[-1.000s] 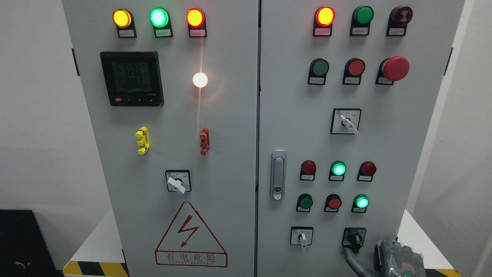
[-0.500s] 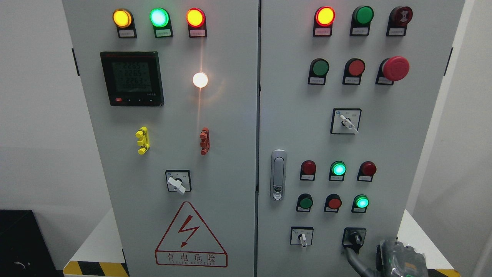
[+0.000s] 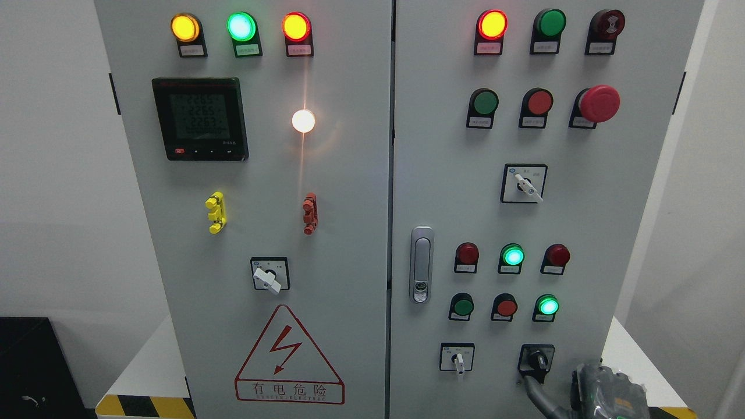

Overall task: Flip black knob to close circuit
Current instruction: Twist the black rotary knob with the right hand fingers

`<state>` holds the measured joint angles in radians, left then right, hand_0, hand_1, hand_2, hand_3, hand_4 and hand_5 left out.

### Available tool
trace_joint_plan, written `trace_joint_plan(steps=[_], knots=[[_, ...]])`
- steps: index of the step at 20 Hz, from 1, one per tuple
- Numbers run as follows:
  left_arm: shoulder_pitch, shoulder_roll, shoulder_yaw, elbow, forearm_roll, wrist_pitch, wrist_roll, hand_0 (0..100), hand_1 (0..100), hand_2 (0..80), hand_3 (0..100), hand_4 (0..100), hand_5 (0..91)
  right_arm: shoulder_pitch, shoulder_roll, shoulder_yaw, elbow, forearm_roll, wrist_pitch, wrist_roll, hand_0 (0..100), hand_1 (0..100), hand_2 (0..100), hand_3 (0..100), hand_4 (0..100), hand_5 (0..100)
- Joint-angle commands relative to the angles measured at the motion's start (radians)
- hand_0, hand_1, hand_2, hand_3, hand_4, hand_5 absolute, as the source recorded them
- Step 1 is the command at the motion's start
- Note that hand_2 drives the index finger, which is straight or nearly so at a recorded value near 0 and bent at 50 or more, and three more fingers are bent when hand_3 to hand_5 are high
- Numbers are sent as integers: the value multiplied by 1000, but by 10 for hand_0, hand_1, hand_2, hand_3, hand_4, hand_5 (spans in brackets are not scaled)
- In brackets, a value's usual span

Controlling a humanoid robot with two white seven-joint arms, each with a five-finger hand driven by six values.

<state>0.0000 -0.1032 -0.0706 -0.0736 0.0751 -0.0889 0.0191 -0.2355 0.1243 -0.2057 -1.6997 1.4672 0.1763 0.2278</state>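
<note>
Readable on the red warning triangle (image 3: 289, 356) at the left door's foot: 有电危险, under a lightning bolt, with a line of smaller print too fine to read. On the black digital meter (image 3: 199, 119): 3 rows of digits, roughly 2265, 2265, 2263. Small labels under lamps and switches illegible.

Right hand (image 3: 605, 393) low at bottom right edge, one finger (image 3: 532, 391) extended upward.

The black knob (image 3: 536, 361) sits low on the cabinet's right door (image 3: 442, 174), robot hand (image 3: 605, 396) just right of it
</note>
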Motion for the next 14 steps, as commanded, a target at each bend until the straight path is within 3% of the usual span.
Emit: trace_joint_plan(steps=[1, 14], knots=[[6, 0, 0, 0, 0, 0, 1, 120, 556, 0, 0, 0, 0, 1, 0, -24, 0, -1, 2, -1, 0, 11, 911, 1000, 955, 980], [6, 0, 0, 0, 0, 0, 1, 120, 556, 0, 0, 0, 0, -4, 0, -50, -6, -7, 3, -2, 0, 14, 908, 1000, 953, 978]])
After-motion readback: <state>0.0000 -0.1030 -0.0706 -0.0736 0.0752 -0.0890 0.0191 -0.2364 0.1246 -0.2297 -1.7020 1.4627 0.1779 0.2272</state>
